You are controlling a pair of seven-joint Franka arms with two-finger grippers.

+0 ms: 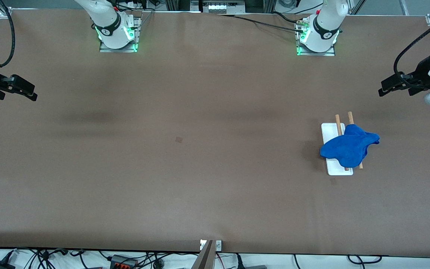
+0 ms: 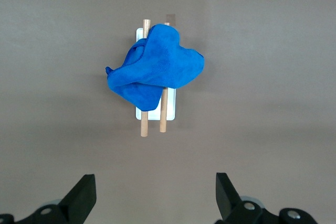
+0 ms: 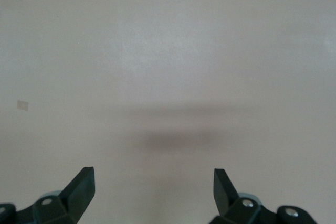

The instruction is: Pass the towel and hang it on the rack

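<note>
Draped over the two wooden rods of the rack [image 1: 336, 149], the blue towel [image 1: 349, 146] sits bunched in a loose heap at the left arm's end of the table [image 1: 185, 168], covering the middle of the rods while their bare tips stick out past it at both ends. The rack's white base shows beneath the cloth, flat on the brown tabletop. Both arms wait, drawn back to the table's two ends. The left gripper [image 1: 385, 89] hangs above the table edge at its own end, jaws spread wide and empty; its wrist view looks down on the towel and rack between the two black fingertips [image 2: 84, 192]. The right gripper [image 1: 28, 90] hovers over bare table at its own end, jaws likewise apart, holding nothing.
</note>
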